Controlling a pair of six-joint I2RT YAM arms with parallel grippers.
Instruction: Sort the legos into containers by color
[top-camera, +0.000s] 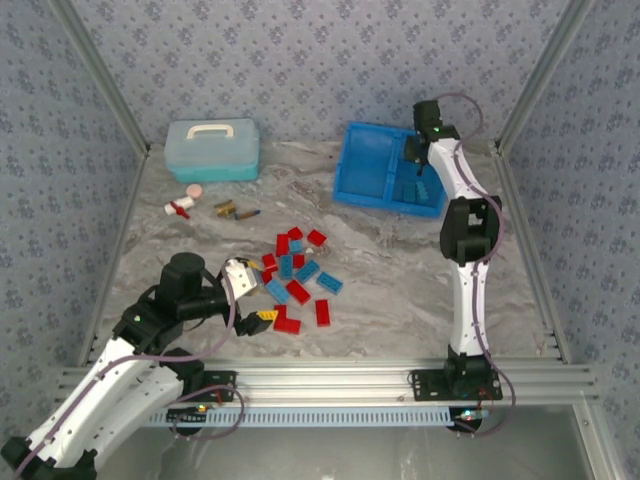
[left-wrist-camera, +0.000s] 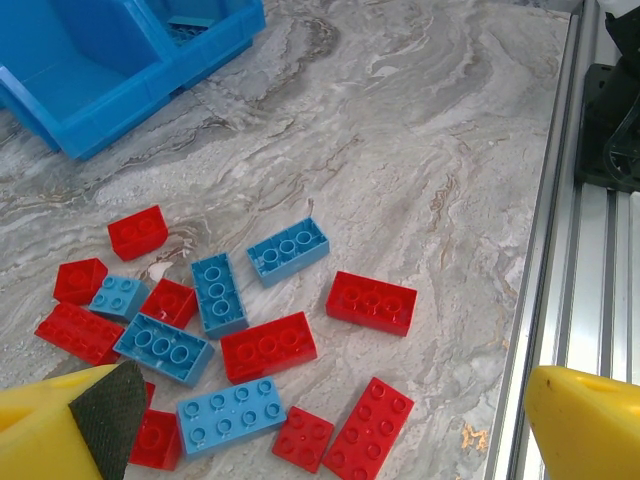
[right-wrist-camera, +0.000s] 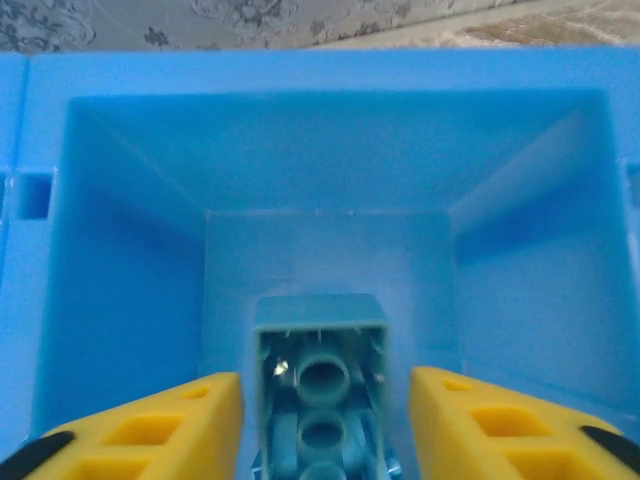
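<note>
Red and light blue legos (top-camera: 296, 280) lie scattered on the marble table, in front of my left gripper (top-camera: 262, 290). In the left wrist view that left gripper (left-wrist-camera: 330, 400) hangs open above the legos (left-wrist-camera: 268, 345), holding nothing. The bright blue tray (top-camera: 350, 165) with its two containers stands at the back right. My right gripper (top-camera: 415, 160) is over its right compartment. In the right wrist view a light blue brick (right-wrist-camera: 320, 330) stands on end between the yellow fingers (right-wrist-camera: 180, 420) of the right gripper (right-wrist-camera: 325, 400). A gap shows on each side, so the jaws are open.
A pale blue lidded box (top-camera: 212, 150) with a white handle stands at the back left. Small pink, white and brown odds and ends (top-camera: 185, 203) lie in front of it. An aluminium rail (left-wrist-camera: 570, 250) runs along the table's near edge.
</note>
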